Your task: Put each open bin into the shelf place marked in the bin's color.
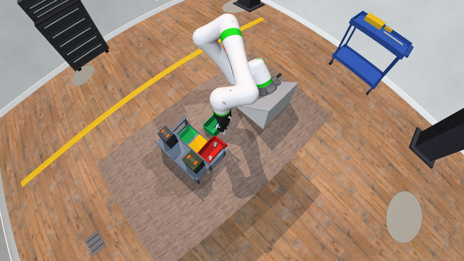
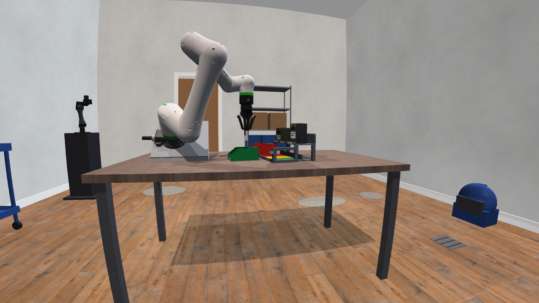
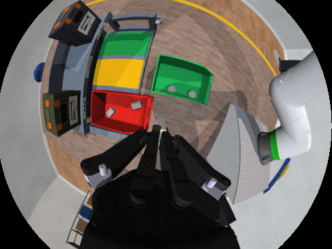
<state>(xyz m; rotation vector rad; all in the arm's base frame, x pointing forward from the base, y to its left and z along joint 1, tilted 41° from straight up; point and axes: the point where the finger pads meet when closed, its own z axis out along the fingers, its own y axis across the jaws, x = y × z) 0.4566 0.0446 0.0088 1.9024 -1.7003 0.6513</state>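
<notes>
My gripper (image 1: 223,131) (image 2: 246,144) (image 3: 160,124) is shut and empty, pointing down above the table, beside the red bin's front. The red bin (image 1: 207,153) (image 2: 263,150) (image 3: 122,119) is in the shelf's end place, front out, with two grey blocks in it. It hides its mark; whether its front sits fully behind the lip I cannot tell. The green bin (image 1: 208,127) (image 2: 245,154) (image 3: 183,76) stands level on the table in front of the shelf, front toward the robot's base, with two round grey parts in it. The green mark (image 1: 187,134) (image 3: 126,44) is bare.
The yellow mark (image 1: 199,143) (image 3: 119,73) lies bare between the green mark and the red bin. A dark box (image 1: 168,139) (image 2: 300,133) (image 3: 73,25) and an olive box (image 1: 193,163) (image 3: 62,114) stand on the shelf's upper board (image 3: 72,66). A grey pedestal (image 1: 278,105) (image 3: 225,149) carries the arm.
</notes>
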